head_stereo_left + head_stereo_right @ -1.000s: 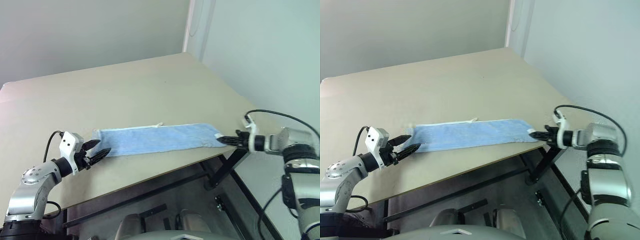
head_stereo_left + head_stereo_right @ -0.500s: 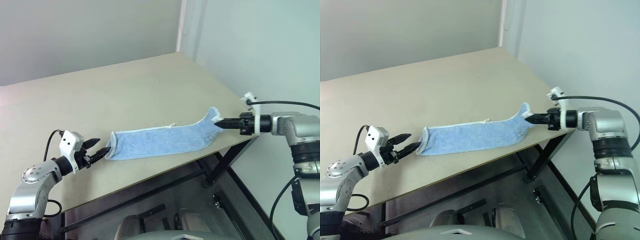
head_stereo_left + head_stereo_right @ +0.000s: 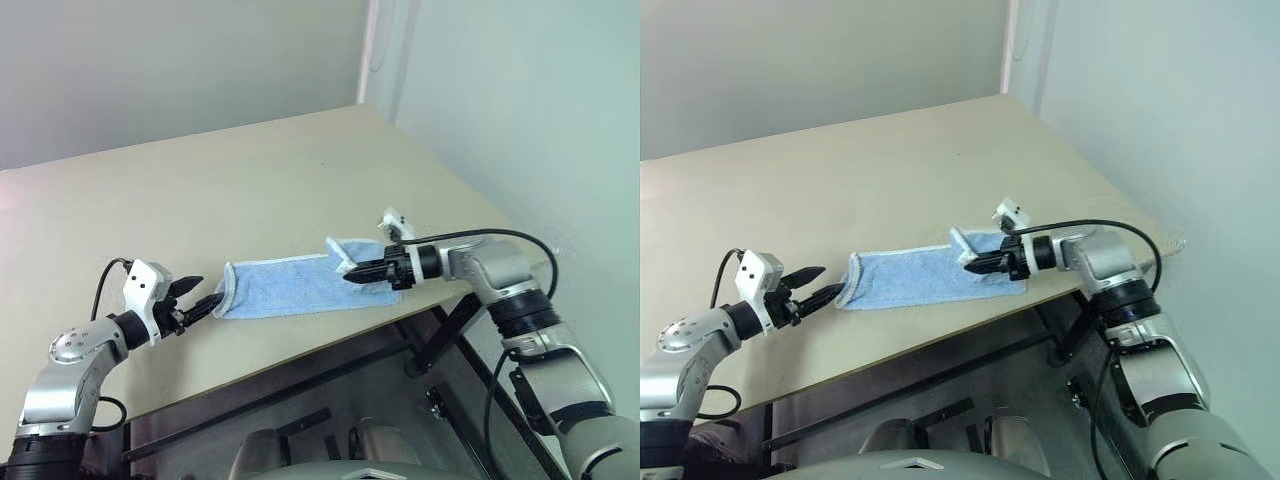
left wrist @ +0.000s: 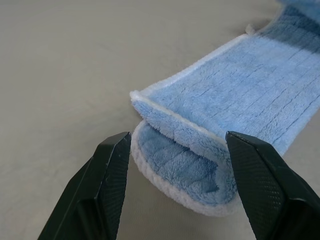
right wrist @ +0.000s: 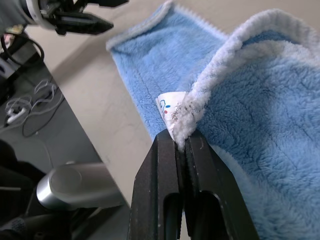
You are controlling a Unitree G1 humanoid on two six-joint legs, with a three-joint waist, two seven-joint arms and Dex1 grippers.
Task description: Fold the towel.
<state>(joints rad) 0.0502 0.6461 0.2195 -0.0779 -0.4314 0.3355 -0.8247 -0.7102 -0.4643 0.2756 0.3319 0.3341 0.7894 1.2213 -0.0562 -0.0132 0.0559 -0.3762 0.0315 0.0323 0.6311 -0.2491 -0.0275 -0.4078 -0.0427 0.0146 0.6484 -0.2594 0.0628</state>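
The towel [image 3: 280, 287], light blue with white edging, lies as a long strip near the front edge of the table [image 3: 200, 180]. My right gripper [image 3: 350, 276] is shut on its right end, pinching the white edging by the small white tag [image 5: 169, 107]. That end is lifted and doubled back over the strip [image 5: 260, 125]. My left gripper [image 3: 208, 292] stands open at the towel's left end. There the layered end [image 4: 240, 85] lies just ahead of, and between, its two fingertips, apart from them.
The table's front edge [image 3: 300, 345] runs just below the towel, with a black frame [image 3: 440, 345] underneath. A pale wall [image 3: 500, 100] stands close on the right. The beige tabletop stretches far behind the towel.
My right gripper has carried the towel's right end up and leftward, from the table's right edge to over the strip, which now looks much shorter. The left gripper has stayed in place.
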